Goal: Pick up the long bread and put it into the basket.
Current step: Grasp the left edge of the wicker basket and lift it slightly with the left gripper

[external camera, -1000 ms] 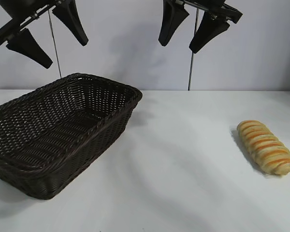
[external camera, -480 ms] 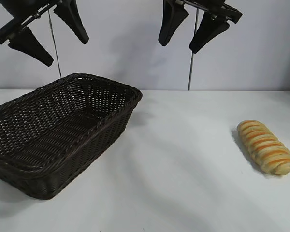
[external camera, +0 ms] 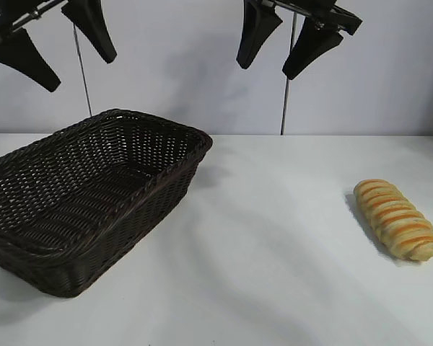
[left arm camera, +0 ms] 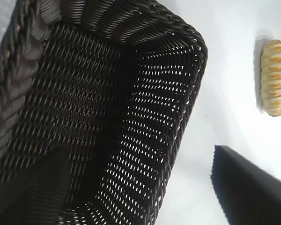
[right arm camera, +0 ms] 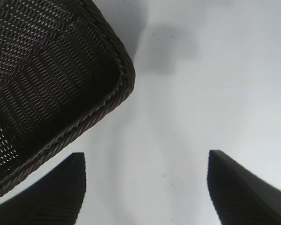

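Observation:
The long bread (external camera: pixel 397 219), golden-yellow with orange-brown stripes, lies on the white table at the right; it also shows in the left wrist view (left arm camera: pixel 275 77). The dark brown wicker basket (external camera: pixel 94 193) stands empty at the left, and shows in the left wrist view (left arm camera: pixel 107 112) and the right wrist view (right arm camera: pixel 47 75). My left gripper (external camera: pixel 54 49) hangs open and empty high above the basket. My right gripper (external camera: pixel 276 52) hangs open and empty high above the table's middle, far from the bread.
The white table (external camera: pixel 274 274) runs between basket and bread. Two thin vertical rods (external camera: pixel 283 101) stand against the back wall.
My left gripper has risen and shifted left. The right gripper, the bread and the basket have not moved.

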Robot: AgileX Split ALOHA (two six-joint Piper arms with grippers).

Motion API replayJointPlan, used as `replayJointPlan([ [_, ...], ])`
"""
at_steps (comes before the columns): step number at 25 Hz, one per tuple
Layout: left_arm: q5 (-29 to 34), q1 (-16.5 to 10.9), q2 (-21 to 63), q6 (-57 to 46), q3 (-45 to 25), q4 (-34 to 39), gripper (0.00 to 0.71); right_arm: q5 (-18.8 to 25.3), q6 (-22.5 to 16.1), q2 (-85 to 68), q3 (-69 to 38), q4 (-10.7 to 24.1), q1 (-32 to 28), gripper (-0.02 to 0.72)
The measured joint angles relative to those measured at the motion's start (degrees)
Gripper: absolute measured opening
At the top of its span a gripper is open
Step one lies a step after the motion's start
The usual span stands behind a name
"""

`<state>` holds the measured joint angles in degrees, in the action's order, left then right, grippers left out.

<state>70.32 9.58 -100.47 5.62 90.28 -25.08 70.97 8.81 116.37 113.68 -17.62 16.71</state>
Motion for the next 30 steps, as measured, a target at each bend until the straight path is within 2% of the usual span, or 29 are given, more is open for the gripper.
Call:
replayJointPlan([
  [5,-0.68,0.0,8.05,0.0,-12.94,0.95,0.598,0.0,0.0,0.0,0.0,-0.45,0.0,0.526],
  [9,-5.42,0.0,14.72,-2.65,-22.86,3.19,0.598,0.0,0.0,0.0,0.0,-0.57,0.0,0.526],
  [13,-10.2,0.0,18.31,-9.53,-29.34,5.64,0.598,0.0,0.0,0.0,0.0,-0.63,0.0,0.526],
  [19,-14.26,0.0,18.76,-19.09,-34.29,6.69,0.598,0.0,0.0,0.0,0.0,-0.69,0.0,0.526],
  [30,-18.74,0.0,18.76,-32.74,-34.9,10.28,0.598,-0.06,0.0,0.0,0.0,-0.75,0.0,0.526],
])
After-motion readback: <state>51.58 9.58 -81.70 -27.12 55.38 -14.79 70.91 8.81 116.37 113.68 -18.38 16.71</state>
